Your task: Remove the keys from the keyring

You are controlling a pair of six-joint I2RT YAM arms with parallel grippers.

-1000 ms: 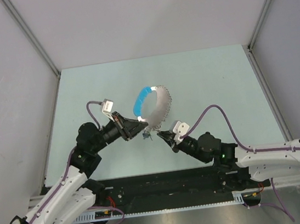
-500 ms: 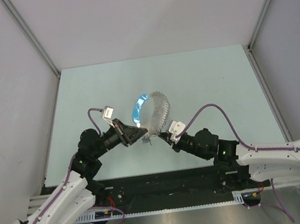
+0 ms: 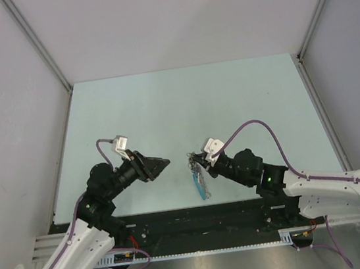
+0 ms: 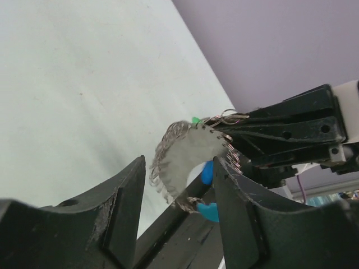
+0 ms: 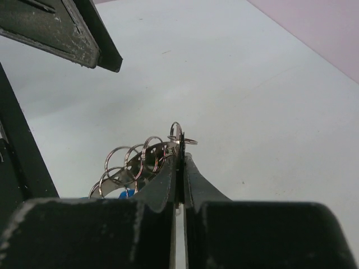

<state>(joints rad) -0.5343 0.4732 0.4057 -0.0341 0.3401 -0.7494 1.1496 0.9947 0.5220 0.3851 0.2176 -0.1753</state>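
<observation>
Pale green table (image 3: 242,100), grey walls (image 3: 172,23). Keyring (image 3: 192,162) is pinched by R gripper (image 3: 198,162) at frame ctr so keys (image 3: 202,183) hang free below; L gripper (image 3: 164,162) is held spread, empty, left of ctr.

Top looks down — wrists close, only R holding keys (image 4: 188,156).
</observation>
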